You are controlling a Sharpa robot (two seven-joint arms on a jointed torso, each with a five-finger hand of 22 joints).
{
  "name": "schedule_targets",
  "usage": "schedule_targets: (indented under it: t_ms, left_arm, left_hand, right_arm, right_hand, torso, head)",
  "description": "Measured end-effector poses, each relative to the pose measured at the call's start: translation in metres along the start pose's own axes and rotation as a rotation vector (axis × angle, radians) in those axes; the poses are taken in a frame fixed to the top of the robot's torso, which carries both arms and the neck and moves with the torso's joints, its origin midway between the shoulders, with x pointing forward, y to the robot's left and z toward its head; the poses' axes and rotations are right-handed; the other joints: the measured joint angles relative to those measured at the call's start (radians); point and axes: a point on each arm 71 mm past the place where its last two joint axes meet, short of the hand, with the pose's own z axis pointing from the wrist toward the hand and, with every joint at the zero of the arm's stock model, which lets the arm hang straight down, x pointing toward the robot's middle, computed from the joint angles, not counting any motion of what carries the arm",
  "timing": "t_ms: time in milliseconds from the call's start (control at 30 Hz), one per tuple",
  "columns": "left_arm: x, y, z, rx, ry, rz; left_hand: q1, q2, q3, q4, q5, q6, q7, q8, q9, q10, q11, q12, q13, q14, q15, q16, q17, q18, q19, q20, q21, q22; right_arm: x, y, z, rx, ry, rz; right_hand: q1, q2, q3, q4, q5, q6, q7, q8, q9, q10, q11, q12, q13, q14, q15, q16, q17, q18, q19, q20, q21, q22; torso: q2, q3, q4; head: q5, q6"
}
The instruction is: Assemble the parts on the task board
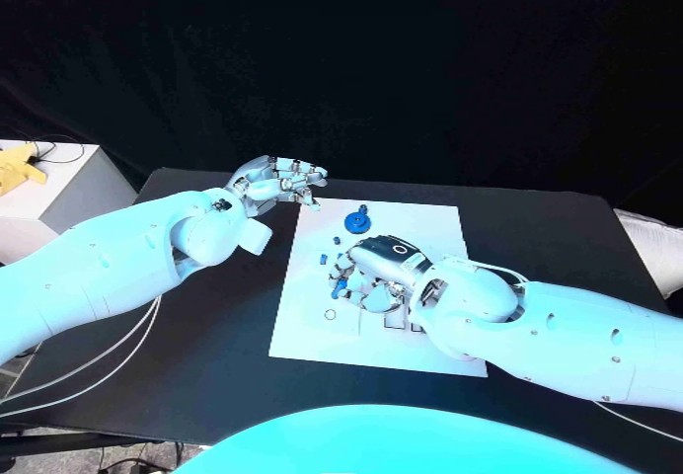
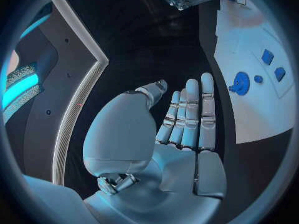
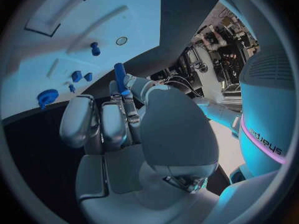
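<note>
The white task board (image 1: 427, 232) lies in the middle of the black table. A blue gear (image 1: 356, 219) stands near its far edge, and small blue parts (image 1: 339, 286) lie close to its left side. My right hand (image 1: 382, 265) hovers over the board's middle and pinches a slim blue peg (image 3: 119, 77) between thumb and fingers. Beyond that peg I see the blue gear (image 3: 47, 95), a short blue pin (image 3: 94, 48) and small blue blocks (image 3: 76, 76). My left hand (image 1: 279, 182) hangs off the board's far left corner, fingers (image 2: 190, 114) straight and holding nothing, with the gear (image 2: 239, 82) beside it.
A white box (image 1: 71, 193) with a yellow object (image 1: 18, 163) on it stands off the table's far left corner. White cables (image 1: 86, 360) trail under my left arm. Bare black table (image 1: 555, 232) lies to the right of the board.
</note>
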Motion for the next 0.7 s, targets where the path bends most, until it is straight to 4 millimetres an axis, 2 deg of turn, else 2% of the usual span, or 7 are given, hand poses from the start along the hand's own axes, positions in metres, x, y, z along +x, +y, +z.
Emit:
schedule_targets:
  t_ms: [367,700]
  left_arm:
    - [0.002,0.000,0.001,0.001,0.004,-0.002]
    - [0.002,0.000,0.001,0.001,0.006,-0.002]
  left_hand:
    - [0.000,0.000,0.000,0.000,0.000,0.000,0.000,0.000,-0.001,0.000,0.000,0.000,0.000,0.000,0.000,0.000,0.000,0.000,0.000,0.000,0.000,-0.002]
    - [0.000,0.000,0.000,0.000,0.000,0.000,0.000,0.000,-0.001,0.000,0.000,0.000,0.000,0.000,0.000,0.000,0.000,0.000,0.000,0.000,0.000,-0.002]
  right_arm:
    - [0.022,0.000,0.005,0.022,0.031,-0.001]
    - [0.030,0.001,0.006,0.031,0.048,-0.004]
  right_hand:
    - [0.000,0.000,0.000,0.000,0.000,0.000,0.000,0.000,0.000,0.000,0.000,0.001,0.007,0.000,0.000,0.000,-0.003,0.000,0.000,0.000,0.000,-0.002]
    - [0.000,-0.001,0.000,0.000,0.000,-0.003,0.000,0.004,0.003,0.000,0.000,0.001,0.007,0.000,0.000,0.000,-0.003,0.000,0.000,0.000,0.000,-0.002]
  torso:
    - [0.001,0.0000,-0.0005]
    - [0.002,0.0010,-0.0018]
  head:
    - [0.011,0.000]
    - [0.015,0.000]
